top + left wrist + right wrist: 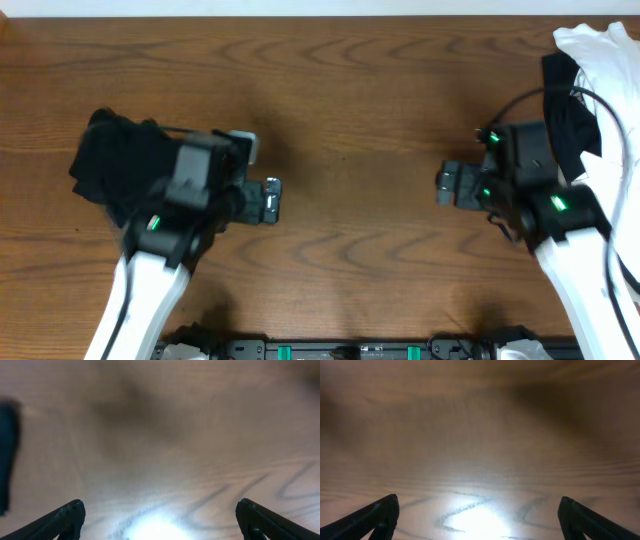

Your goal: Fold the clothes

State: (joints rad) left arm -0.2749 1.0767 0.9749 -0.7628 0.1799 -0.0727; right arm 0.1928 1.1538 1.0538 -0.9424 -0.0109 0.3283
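Note:
A bundled black T-shirt (108,160) lies at the table's left, partly under my left arm. More clothes, a white one (605,55) with a black one (568,105) against it, are heaped at the far right corner. My left gripper (272,200) points toward the table's middle, to the right of the black bundle. In the left wrist view the left gripper (160,505) is open over bare wood. My right gripper (447,185) faces it from the right, left of the heap. The right wrist view shows the right gripper (479,500) open with nothing between its fingers.
The wooden table (350,90) lies bare between the two grippers. A dark blurred shape (7,455) sits at the left edge of the left wrist view; I cannot tell what it is. A black cable (600,110) loops over the right arm.

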